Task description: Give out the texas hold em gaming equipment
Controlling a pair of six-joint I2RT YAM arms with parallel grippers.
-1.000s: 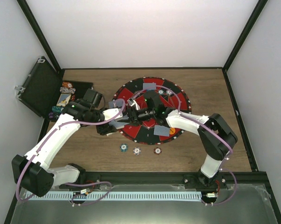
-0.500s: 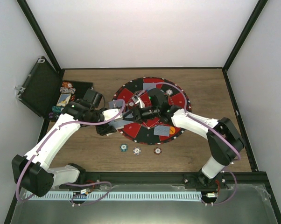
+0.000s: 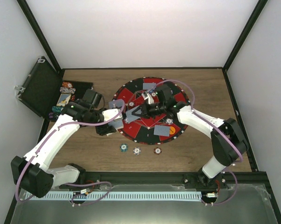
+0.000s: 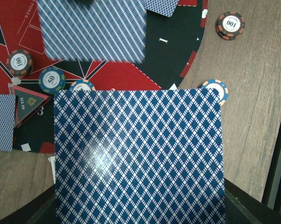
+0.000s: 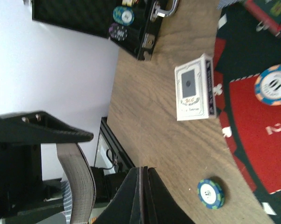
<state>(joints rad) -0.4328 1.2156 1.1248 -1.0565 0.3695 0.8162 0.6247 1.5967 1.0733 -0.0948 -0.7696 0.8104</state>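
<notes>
My left gripper [image 3: 111,117] is shut on a deck of playing cards [image 4: 138,158], whose blue diamond-patterned back fills the left wrist view. From the side, the deck [image 5: 77,182] is a grey stack. My right gripper [image 3: 133,113] sits just right of the deck, over the round mat [image 3: 145,136]. Its jaws [image 5: 141,171] are pressed together with a thin card edge between them. That single card [image 4: 91,30] hangs blurred above the mat. Poker chips [image 4: 20,62] [image 4: 52,79] lie on the mat, and three chips [image 3: 124,148] [image 3: 136,150] [image 3: 157,150] lie on the wood in front of it.
A black case [image 3: 40,86] stands open at the far left with chips [image 5: 123,15] inside. A white card box [image 5: 194,88] lies on the wood beside the mat. Dealt cards [image 3: 163,131] [image 3: 150,86] rest on the mat. A chip stack [image 4: 229,24] sits off the mat.
The right gripper has closed on a card at the top of the deck, and its arm has swung to the right. The left arm has held still with the deck.
</notes>
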